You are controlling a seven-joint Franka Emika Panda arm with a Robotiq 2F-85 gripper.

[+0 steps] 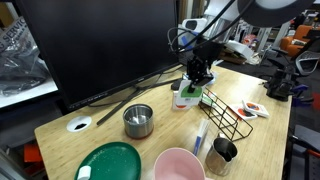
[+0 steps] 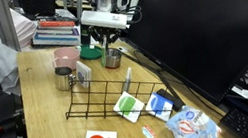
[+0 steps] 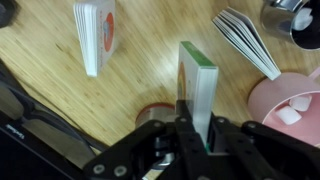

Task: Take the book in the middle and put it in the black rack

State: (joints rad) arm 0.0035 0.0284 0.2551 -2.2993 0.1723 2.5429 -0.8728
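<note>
My gripper (image 3: 197, 128) is shut on the book (image 3: 197, 80), a thin white booklet with a green edge that stands upright between the fingers. In an exterior view the gripper (image 1: 198, 76) is right above the book (image 1: 185, 97), at the far end of the black rack (image 1: 226, 116). The rack (image 2: 123, 104) is an open wire frame lying along the table, and booklets stands in it. In that exterior view the gripper (image 2: 104, 37) hangs from the arm, and I can make out the book there.
A white booklet with an orange-red mark (image 3: 95, 35) stands on one side of the held book and a fanned booklet (image 3: 248, 40) on the other. A pink bowl (image 1: 178, 165), green plate (image 1: 110, 162), steel cups (image 1: 138, 120) (image 1: 222, 152) and a large monitor (image 1: 100, 40) are nearby.
</note>
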